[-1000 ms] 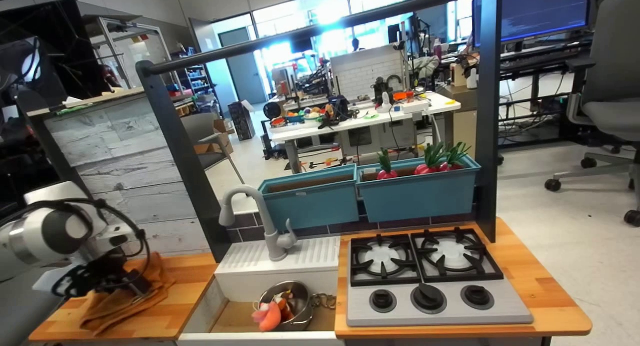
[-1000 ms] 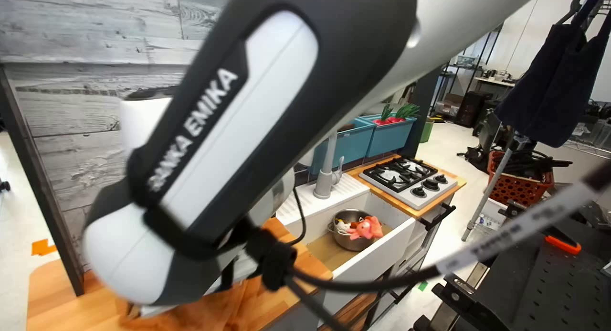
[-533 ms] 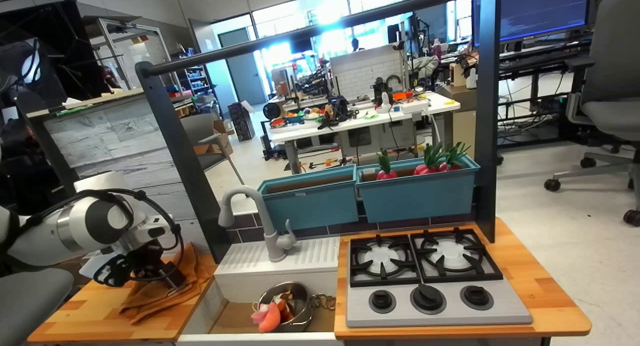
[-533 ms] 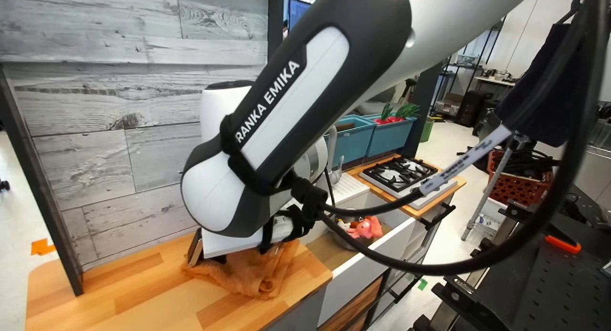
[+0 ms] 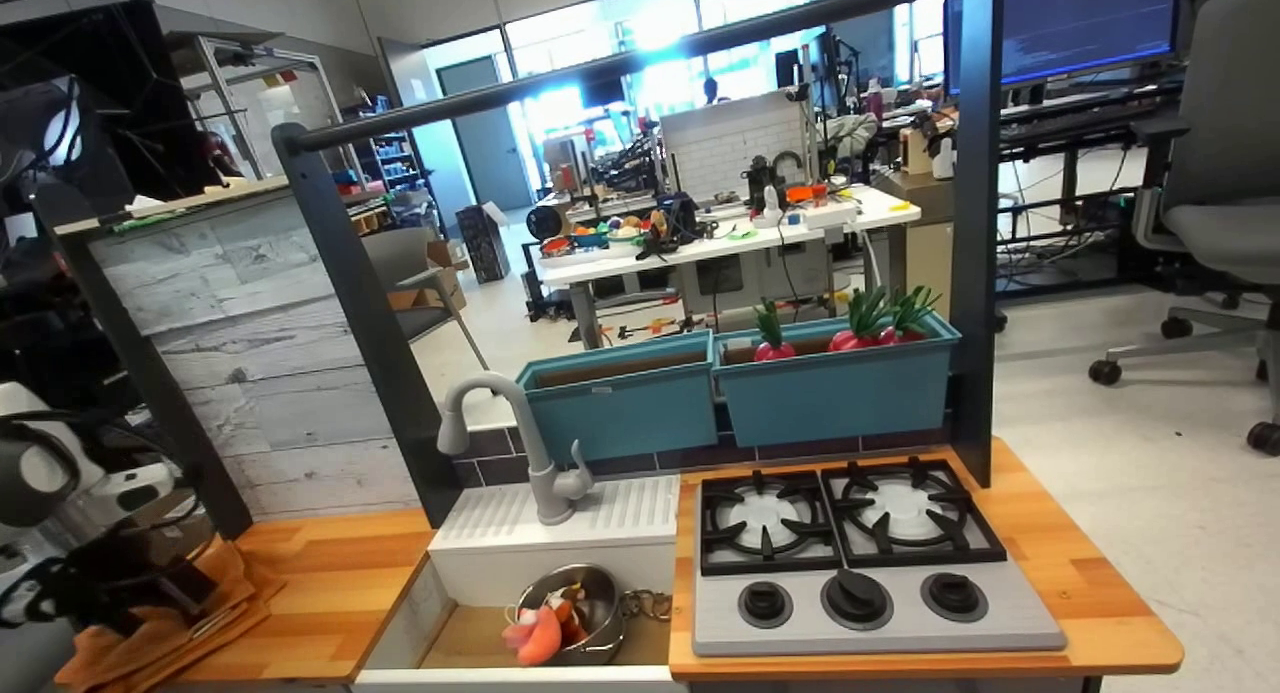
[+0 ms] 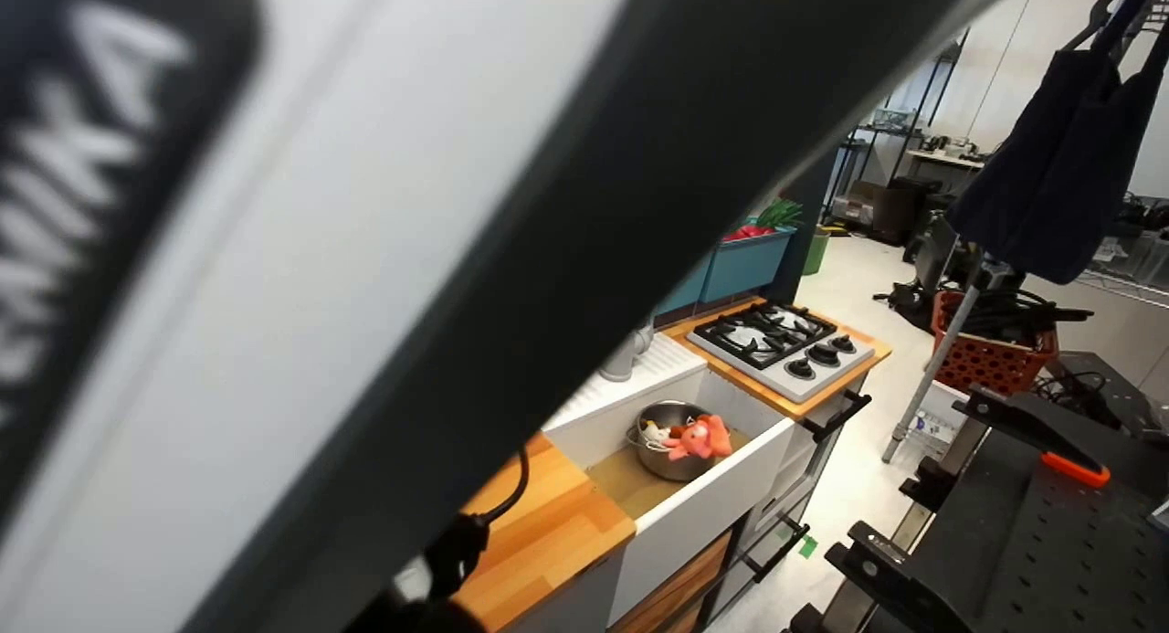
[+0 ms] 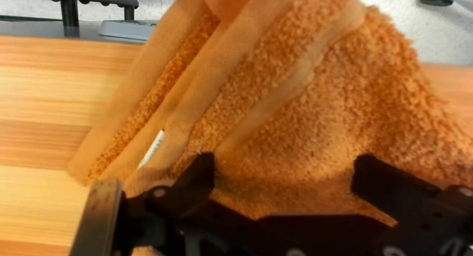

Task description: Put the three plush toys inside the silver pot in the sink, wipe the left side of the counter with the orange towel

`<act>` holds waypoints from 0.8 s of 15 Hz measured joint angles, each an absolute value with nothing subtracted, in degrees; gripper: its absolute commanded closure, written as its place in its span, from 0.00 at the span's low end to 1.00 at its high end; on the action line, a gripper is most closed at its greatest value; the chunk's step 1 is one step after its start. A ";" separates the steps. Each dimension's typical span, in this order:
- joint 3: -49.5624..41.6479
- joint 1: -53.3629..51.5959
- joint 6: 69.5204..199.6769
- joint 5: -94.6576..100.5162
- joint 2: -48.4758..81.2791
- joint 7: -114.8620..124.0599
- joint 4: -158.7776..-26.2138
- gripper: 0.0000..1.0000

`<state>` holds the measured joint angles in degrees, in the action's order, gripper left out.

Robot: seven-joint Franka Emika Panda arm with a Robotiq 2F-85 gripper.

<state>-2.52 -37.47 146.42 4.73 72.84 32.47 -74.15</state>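
Observation:
My gripper [image 7: 284,163] is open and presses down over the orange towel [image 7: 306,126], whose bunched cloth fills the space between the fingers. In an exterior view the towel [image 5: 165,638] lies crumpled under the gripper at the far left end of the wooden counter [image 5: 330,573]. Inside the sink [image 5: 480,573] stands the silver pot [image 6: 674,467] with the plush toys in it. A pinkish one [image 6: 701,437] leans over the pot's rim. Behind it show white and reddish-brown parts, too tangled to separate. The arm hides gripper and towel in an exterior view.
A grey faucet [image 5: 510,413] rises behind the sink, and the stove [image 5: 860,573] sits right of it. Teal planters [image 5: 620,398] hang at the back. A wood-plank panel [image 5: 290,403] borders the counter's back left.
My gripper first slid right toward the sink with the towel under it, then back left to the counter's far end, towel dragged along. The pot and toys have not moved.

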 measured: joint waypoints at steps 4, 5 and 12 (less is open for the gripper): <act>-2.71 -39.19 146.41 5.36 68.37 32.29 -79.06 0.00; -2.83 -39.09 146.41 5.36 68.09 32.11 -79.55 0.00; -2.58 -38.10 147.42 3.69 69.19 32.11 -79.32 0.00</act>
